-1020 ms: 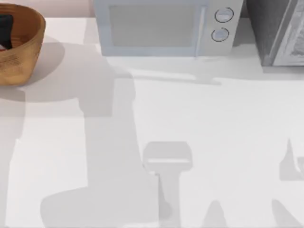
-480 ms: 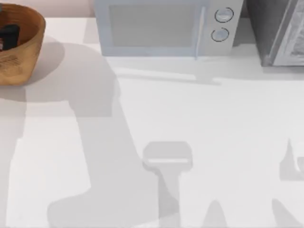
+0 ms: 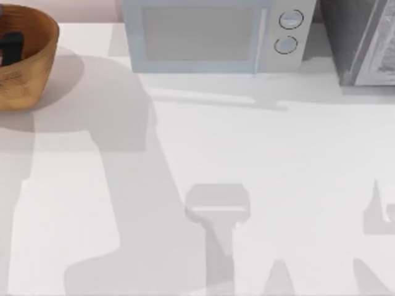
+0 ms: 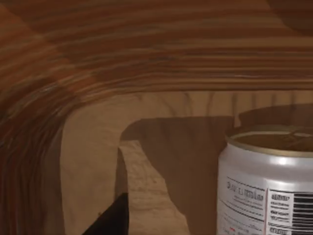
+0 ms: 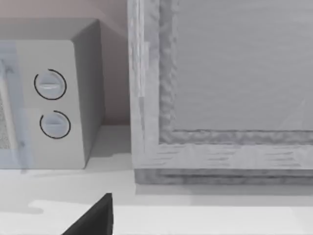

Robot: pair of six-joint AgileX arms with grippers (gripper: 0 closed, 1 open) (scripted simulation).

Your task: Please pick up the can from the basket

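The basket (image 3: 28,68) stands at the table's far left corner, cut off by the top view's left edge. My left gripper (image 3: 11,45) shows as a dark shape down inside it. In the left wrist view the ribbed basket wall (image 4: 98,58) curves close around. The can (image 4: 266,188) stands upright on the basket floor, white with small print, a barcode and a gold-tan top. One dark fingertip (image 4: 115,220) of the left gripper is beside the can and apart from it. The left gripper is open and holds nothing. A dark fingertip (image 5: 95,220) of the open right gripper hangs above the table.
A white microwave (image 3: 213,34) with two round knobs stands at the back middle. A grey cabinet (image 3: 361,40) stands at the back right. The right wrist view faces the microwave side (image 5: 49,103) and the cabinet (image 5: 220,88).
The dark left gripper has shifted slightly and sunk deeper into the basket. The arm's shadow on the table has drifted a little to the right.
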